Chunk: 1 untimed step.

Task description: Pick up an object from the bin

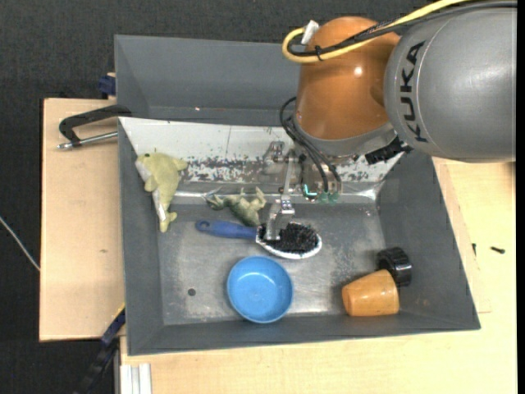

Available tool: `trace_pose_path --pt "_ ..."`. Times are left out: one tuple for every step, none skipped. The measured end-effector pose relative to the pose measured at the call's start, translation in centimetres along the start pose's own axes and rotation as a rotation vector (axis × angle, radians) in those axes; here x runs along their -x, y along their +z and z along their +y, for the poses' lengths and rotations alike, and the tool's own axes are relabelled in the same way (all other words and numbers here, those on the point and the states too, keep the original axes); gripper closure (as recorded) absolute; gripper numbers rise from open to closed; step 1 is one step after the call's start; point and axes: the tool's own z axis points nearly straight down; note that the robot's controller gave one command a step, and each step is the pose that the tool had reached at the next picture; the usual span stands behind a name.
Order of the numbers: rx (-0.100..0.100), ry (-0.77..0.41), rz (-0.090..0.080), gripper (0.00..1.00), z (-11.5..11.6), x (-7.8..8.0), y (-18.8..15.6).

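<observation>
— Where the arm reaches in from the right of the camera view, what does the pincer (pixel 281 213) sit over?

— It hangs low in the middle of the grey bin (pixel 164 306), under the orange wrist cover (pixel 340 76). It is at the left part of the white head of a brush (pixel 289 239) with black bristles. The brush lies flat, and its blue handle (pixel 225 229) points left.

— Is the pincer open or closed?

— I cannot tell, nor whether it touches the brush.

— What lies nearby?

— A small green toy (pixel 242 203) lies just left of the pincer, above the handle. A blue bowl (pixel 259 289) stands in front of the brush. An orange bottle (pixel 371 294) with a black cap (pixel 394 264) lies well apart at the front right. A pale yellow figure (pixel 162 183) lies against the left wall.
</observation>
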Motion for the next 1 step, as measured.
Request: trace_pose_path --pt "0.004 -0.228 -0.001 0.00 -1.00 -1.42 13.55"
